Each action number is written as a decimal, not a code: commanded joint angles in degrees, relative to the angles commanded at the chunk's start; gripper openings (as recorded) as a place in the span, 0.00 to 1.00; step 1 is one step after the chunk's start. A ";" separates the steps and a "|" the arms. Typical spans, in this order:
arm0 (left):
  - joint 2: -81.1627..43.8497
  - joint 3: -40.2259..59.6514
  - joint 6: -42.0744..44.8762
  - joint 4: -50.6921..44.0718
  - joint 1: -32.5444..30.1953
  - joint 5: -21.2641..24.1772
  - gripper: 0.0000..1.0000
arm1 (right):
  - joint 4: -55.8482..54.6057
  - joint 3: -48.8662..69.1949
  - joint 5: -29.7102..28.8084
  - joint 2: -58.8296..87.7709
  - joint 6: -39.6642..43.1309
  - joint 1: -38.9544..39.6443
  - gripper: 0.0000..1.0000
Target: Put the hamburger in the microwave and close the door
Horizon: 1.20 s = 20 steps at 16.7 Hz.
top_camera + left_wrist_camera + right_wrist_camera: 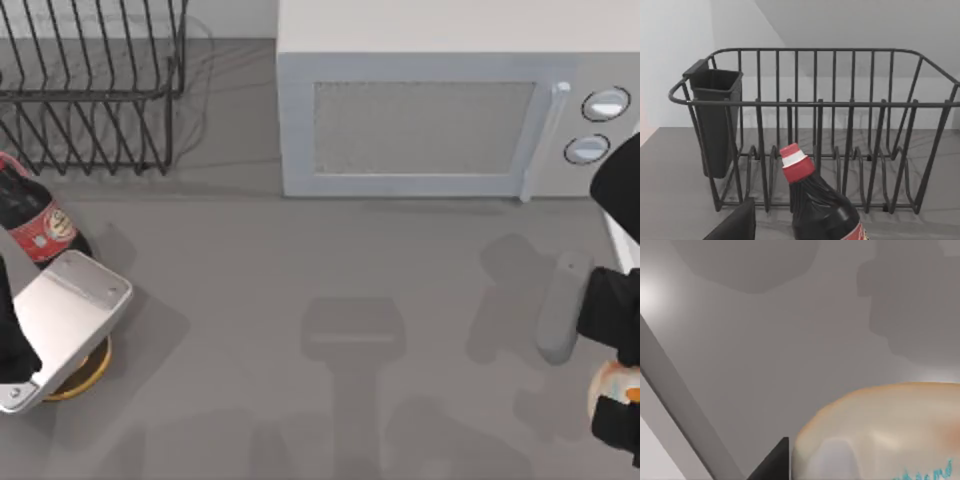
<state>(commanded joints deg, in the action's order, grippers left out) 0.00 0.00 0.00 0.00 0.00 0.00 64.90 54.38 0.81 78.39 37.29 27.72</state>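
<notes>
The microwave [450, 100] is a light-grey box at the back of the table, middle to right. Its door [420, 128], with the speckled mesh window, is shut, and the pale bar handle [545, 140] stands beside two round knobs [597, 125]. At the table's right edge my right gripper holds the hamburger [612, 385], a pale bun with an orange patch, partly under my black right arm [612, 305]. In the right wrist view the hamburger [880, 435] looms very close, with a black part of my right gripper [774, 462] beside it. My left arm [62, 320] stays at the left edge.
A black wire rack [90, 85] stands at the back left, with a dark cup [715, 120] at one end. In front of it is a dark bottle [38, 222] with a red label and cap [796, 162]. A yellow-orange disc [85, 375] lies under my left arm. A grey oblong thing [560, 305] lies near my right arm.
</notes>
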 joint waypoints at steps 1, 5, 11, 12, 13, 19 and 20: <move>0.00 0.00 0.00 0.00 0.00 0.00 1.00 | 0.00 0.00 0.00 0.00 0.00 0.00 0.00; 0.00 0.00 0.00 0.00 0.00 0.00 1.00 | -1.96 0.65 -0.71 1.37 -1.00 0.47 0.00; 0.00 0.00 0.00 0.00 0.00 0.00 1.00 | -21.12 6.36 -7.59 13.47 -10.47 2.47 0.00; 0.00 0.00 0.00 0.00 0.00 0.00 1.00 | -25.94 7.35 -9.22 16.46 -12.80 2.80 0.00; 0.00 0.00 0.00 0.00 0.00 0.00 1.00 | -31.08 8.30 -10.92 19.58 -15.27 3.11 0.00; 0.00 0.00 0.00 0.00 0.00 0.00 1.00 | -64.62 13.65 -21.76 37.65 -31.37 4.65 0.00; 0.00 0.00 0.00 0.00 0.00 0.00 1.00 | -70.06 14.50 -23.50 40.19 -34.07 4.83 0.00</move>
<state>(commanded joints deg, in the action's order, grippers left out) 0.00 0.00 0.00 0.00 0.00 0.00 -5.16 68.88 -22.69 118.58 3.22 32.55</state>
